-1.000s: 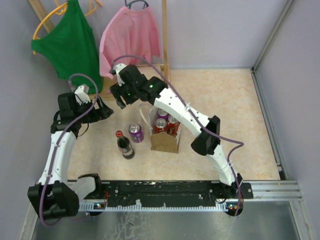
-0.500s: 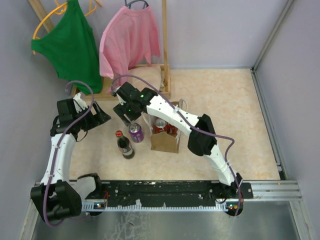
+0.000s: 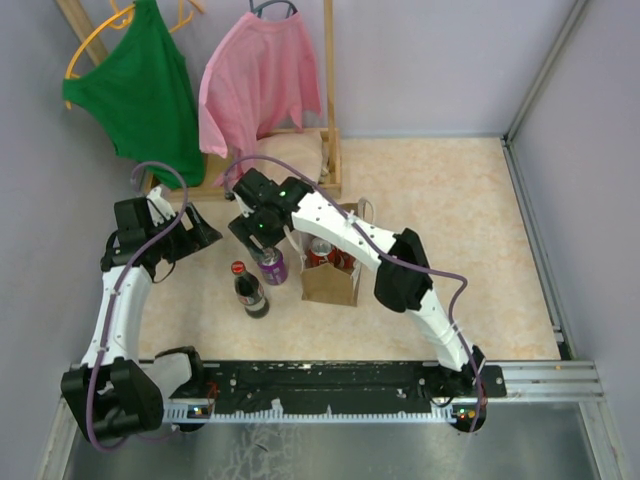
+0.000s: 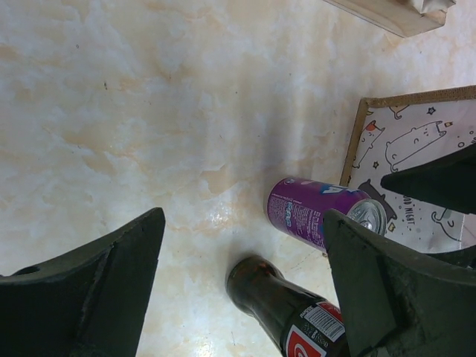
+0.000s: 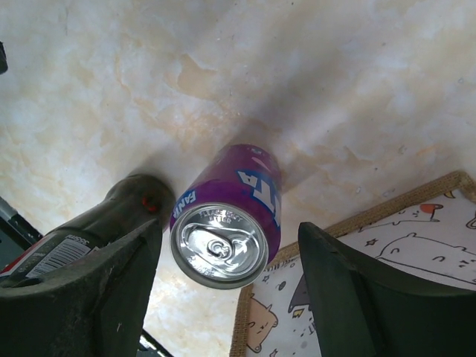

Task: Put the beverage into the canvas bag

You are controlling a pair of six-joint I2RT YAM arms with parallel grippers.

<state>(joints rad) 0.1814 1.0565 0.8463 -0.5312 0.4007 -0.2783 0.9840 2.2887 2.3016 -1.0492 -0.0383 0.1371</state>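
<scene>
Moved: the right claw (image 3: 262,243) has come down from in front of the pink shirt (image 3: 260,85) to just above the purple can (image 3: 272,265); can, bottle and bag lie as they did a second ago.
Left claw (image 3: 205,232): released, fingers spread wide with nothing between them, hanging over bare worktop (image 3: 450,220) to the left of the drinks.
Left wrist view: the bottle's neck and the can show between the two dark fingers (image 4: 97,290), both partly hidden by the right one.
Bottle (image 3: 249,287): dark cola bottle with a red cap, upright on the worktop, just left of and nearer than the can.
Purple can: upright on the worktop, outside the bag, close beside its left wall.
Right claw, wrist view: released, one finger (image 5: 89,290) on each side of the can's silver top, a narrow gap on both sides.
Bag (image 3: 330,283): upright, open at the top, under the right forearm; a cat-print panel shows in both wrist views.
Red cans (image 3: 322,252): standing inside the bag.
</scene>
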